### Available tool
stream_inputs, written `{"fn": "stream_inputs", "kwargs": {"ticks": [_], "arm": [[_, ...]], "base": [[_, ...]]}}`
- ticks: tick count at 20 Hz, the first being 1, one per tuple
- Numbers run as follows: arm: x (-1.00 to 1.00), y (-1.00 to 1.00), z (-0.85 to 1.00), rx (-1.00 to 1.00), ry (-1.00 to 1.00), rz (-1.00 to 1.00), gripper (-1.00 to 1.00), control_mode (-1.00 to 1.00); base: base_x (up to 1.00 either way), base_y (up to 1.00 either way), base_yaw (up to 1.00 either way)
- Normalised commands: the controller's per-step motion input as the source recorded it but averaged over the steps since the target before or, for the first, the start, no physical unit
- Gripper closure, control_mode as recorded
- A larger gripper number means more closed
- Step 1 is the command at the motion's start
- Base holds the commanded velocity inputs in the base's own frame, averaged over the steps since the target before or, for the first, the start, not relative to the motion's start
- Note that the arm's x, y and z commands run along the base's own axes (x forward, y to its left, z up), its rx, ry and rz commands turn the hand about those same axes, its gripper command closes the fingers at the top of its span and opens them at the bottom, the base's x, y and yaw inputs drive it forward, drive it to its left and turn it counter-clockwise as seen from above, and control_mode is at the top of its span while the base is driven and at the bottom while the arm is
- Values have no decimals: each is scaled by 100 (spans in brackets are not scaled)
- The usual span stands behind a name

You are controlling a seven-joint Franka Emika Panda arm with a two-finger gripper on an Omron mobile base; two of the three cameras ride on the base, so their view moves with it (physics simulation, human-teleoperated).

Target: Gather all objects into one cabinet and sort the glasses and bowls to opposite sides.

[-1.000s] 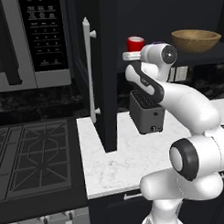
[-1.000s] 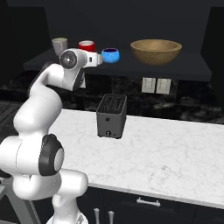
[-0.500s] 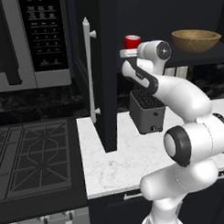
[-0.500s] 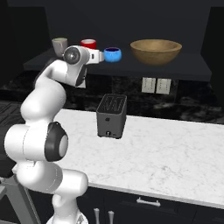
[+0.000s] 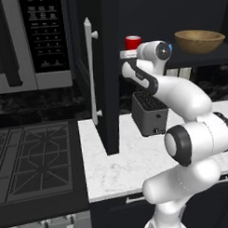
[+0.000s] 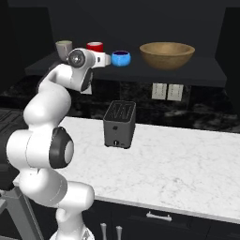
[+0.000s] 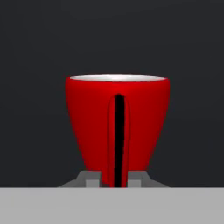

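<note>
Right now the step in hand is the sorting of the cup-sized vessels on the open cabinet shelf [image 6: 197, 76]. In the hand view the red cup [image 7: 118, 127] stands upright dead ahead, handle toward the camera, and the gripper [image 7: 114, 180] sits at 6 o'clock beneath it. Its jaws are narrow, one tip on either side of the handle's foot; whether they pinch the handle I cannot tell.

In the right base view the red cup stands on the shelf with the beige mug [image 6: 64, 47] at its 9 o'clock. The blue round vessel [image 6: 121, 58] is at its 3 o'clock, and the wooden bowl [image 6: 167, 54] further out that way, well apart.

All four already sit in one cabinet. Next, I judge, the hand must back straight off without tipping the cup.
</note>
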Motion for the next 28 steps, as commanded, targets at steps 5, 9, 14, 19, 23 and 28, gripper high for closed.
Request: {"fn": "stream_inputs", "kwargs": {"ticks": [5, 9, 14, 19, 23, 28], "arm": [[8, 2, -7, 0, 0, 0, -100, -100], [0, 0, 0, 0, 0, 0, -100, -100], [-7, 0, 0, 0, 0, 0, -100, -100], [-78, 0, 0, 0, -8, 0, -100, -100], [-100, 0, 1, 0, -13, 0, -100, -100], [-100, 0, 0, -1, -13, 0, -100, -100]], "base": [[0, 0, 0], [0, 0, 0], [0, 0, 0], [0, 0, 0], [0, 0, 0], [0, 0, 0]]}}
